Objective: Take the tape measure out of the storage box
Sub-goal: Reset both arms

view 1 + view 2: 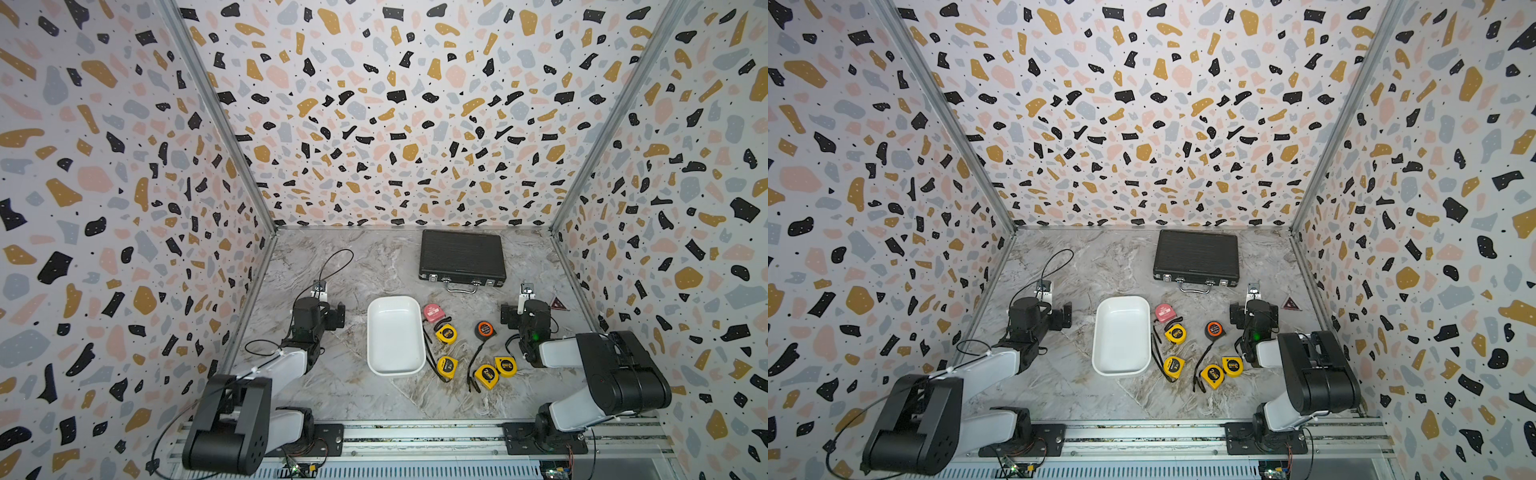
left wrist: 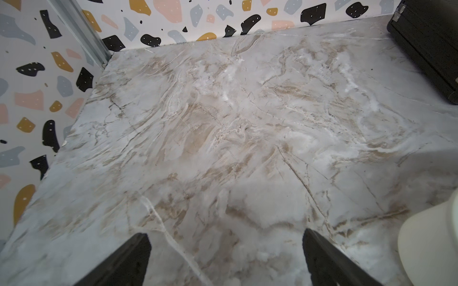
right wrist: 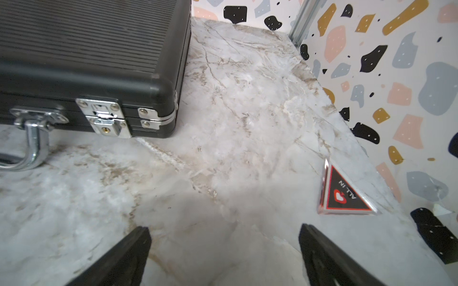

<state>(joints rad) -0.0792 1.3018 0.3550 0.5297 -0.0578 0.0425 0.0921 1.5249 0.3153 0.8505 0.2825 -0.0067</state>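
**Both pincers being held wide, tape measures lying outside the storage box**

The left pincer [image 2: 226, 234] is being held wide open above the bare bench [image 2: 223, 123], with its fingers closing on no object. A rounded corner of the storage box [image 2: 426, 242] is being caught at the edge of that wrist view. The right pincer [image 3: 224, 227] is likewise being held wide and is gripping nothing.

In both top views the storage box [image 1: 395, 336] is being flanked by the two arms. The left pincer is being held near it on one side, and the right pincer well apart from it on the other.

The inside of the box is being shown smooth, white and bare. Every tape measure is being seen on the bench, on the side of the box that faces the right pincer:

- A pink tape measure [image 1: 432, 311] is lying just beside the box's far corner.
- A yellow tape measure [image 1: 446, 333] is lying next to the pink one.
- A second yellow tape measure [image 1: 447, 366] is lying near the box's near corner.
- An orange-and-black tape measure [image 1: 484, 329] is lying farther from the box.
- A pair of yellow tape measures [image 1: 505, 365] is lying close together, also farther from the box.

Beyond the box, toward the back wall, a black briefcase [image 1: 462, 259] is lying flat with its latches closed. A triangular card [image 3: 347, 195] is lying farthest from the box, by the side wall.
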